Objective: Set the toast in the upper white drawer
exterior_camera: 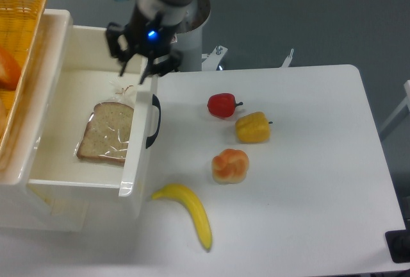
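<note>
A white table (307,181) with rounded corners stands before a plain grey wall. On its left side sits the large, deep, glossy white plastic drawer (45,181), pulled open, with a black curved handle (154,120) on its front panel. The flat slice of speckled light-brown toast (107,133) in glossy clear wrap lies flat on the drawer floor, towards the front wall, its darker crust showing along the near edge.

The black two-finger gripper (138,67) of the arm hangs over the drawer's back right corner, above the toast and apart from it, with a blue light glowing on the wrist. Its fingers appear spread and hold nothing, though they are dark and partly blurred, so the exact gap is hard to judge.

A yellow wicker basket (19,20) sits at the upper left, beside the drawer, with something orange in it at the picture's edge. On the bare table lie a red pepper (222,105), a yellow pepper (252,127) just beside it, a round golden-brown bread bun below them, and a yellow banana (189,211) near the drawer's front corner.
</note>
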